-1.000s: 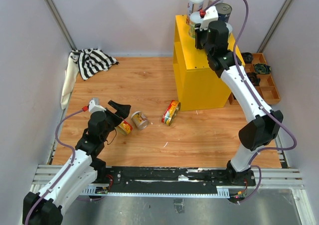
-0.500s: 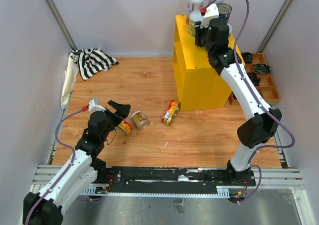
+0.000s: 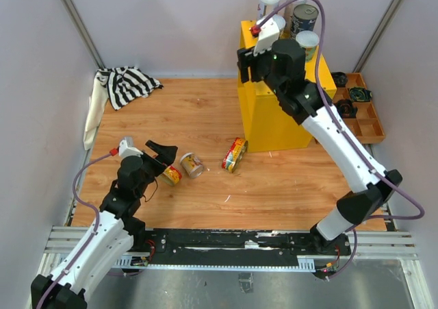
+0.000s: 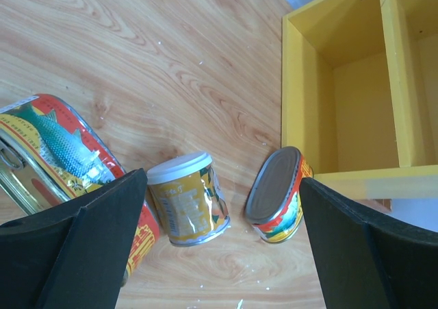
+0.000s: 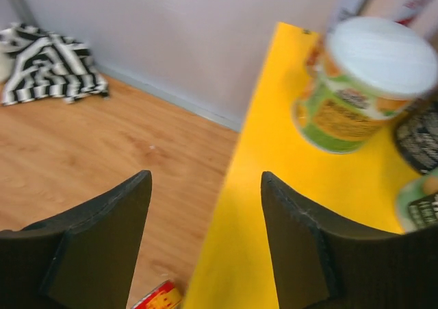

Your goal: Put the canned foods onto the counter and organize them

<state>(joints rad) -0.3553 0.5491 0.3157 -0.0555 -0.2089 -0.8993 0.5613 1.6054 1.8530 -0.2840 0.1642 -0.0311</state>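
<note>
The left gripper (image 4: 221, 180) hangs low over the near left part of the wooden surface (image 3: 205, 117), its jaws spread wide. Three cans lie on their sides in front of it. Nearest is a flat fish-labelled can (image 4: 55, 148), partly hidden behind the left finger; whether the two touch cannot be told. Just beyond lies a small yellow can (image 4: 186, 198) with a white lid. A little further lies a yellow-and-red can (image 4: 277, 196), its metal end turned to the wrist camera, near the foot of the yellow cabinet (image 3: 274, 110). From that wrist view the cabinet shows open compartments.

The right gripper (image 5: 205, 179) hovers above the left edge of the cabinet's top, jaws apart, with wood and yellow top showing between them. Five cans stand upright on that top. A green-and-orange can (image 5: 363, 90) with a white lid is closest to the gripper, and a green white-lidded can (image 3: 308, 43) stands to its right. A dark can (image 3: 305, 16) with a metal top is behind that one. Two taller white-capped cans (image 3: 269, 1) stand at the back edge.

Right of the cabinet, a wooden compartment tray (image 3: 369, 127) holds black round parts (image 3: 352, 93). A black-and-white striped cloth (image 3: 126, 83) lies crumpled in the far left corner, against pale walls (image 3: 171, 21).
</note>
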